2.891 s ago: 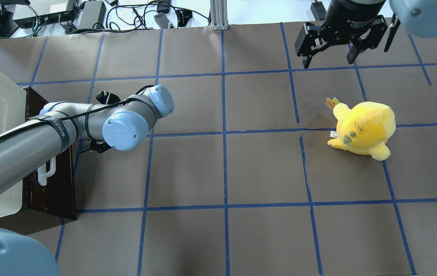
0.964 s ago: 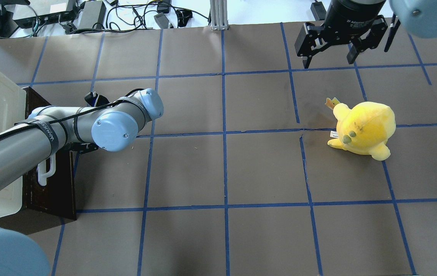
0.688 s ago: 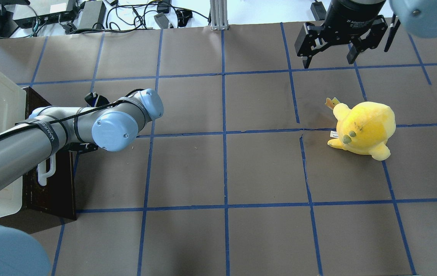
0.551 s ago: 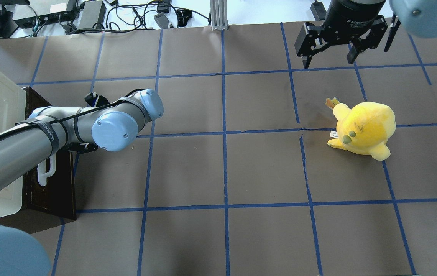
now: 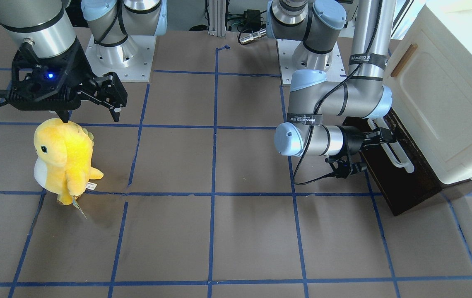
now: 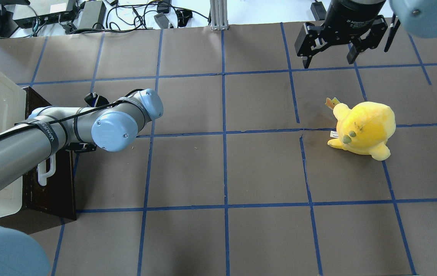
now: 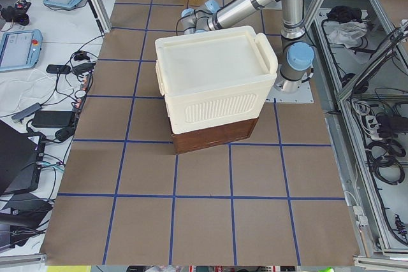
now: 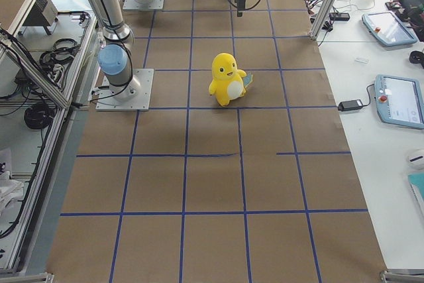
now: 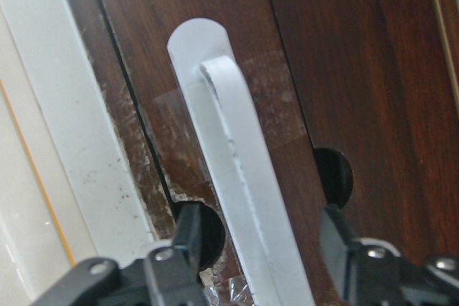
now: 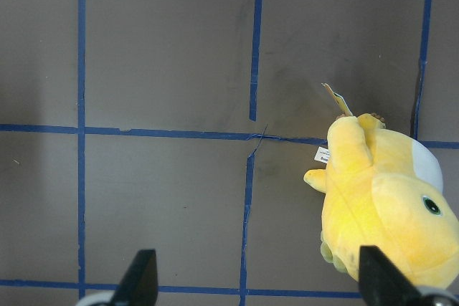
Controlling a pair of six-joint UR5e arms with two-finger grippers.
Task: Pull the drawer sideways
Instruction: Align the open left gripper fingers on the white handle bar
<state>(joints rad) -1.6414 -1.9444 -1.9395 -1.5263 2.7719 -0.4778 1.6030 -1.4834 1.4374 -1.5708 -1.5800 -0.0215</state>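
1 drawer [image 5: 401, 186] w/ 1 handle [image 5: 398, 156], 1 cabinet [image 5: 439, 103], 1 yellow plush [image 5: 64, 159], 2 arms: L arm [image 5: 335, 103], R arm [image 5: 33, 25]

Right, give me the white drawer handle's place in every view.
Front-facing: handle right of centre.
Overhead: handle at the left edge.
Exterior left: hidden behind the cabinet.
Exterior right: too small to tell.
Left wrist: handle at centre.
Right wrist: not in it.
Landmark: dark drawer front.

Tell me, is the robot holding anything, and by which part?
Nothing is clamped yet. The left tool straddles the white bar handle of the drawer near its end, with gaps showing. The right tool is open, empty.
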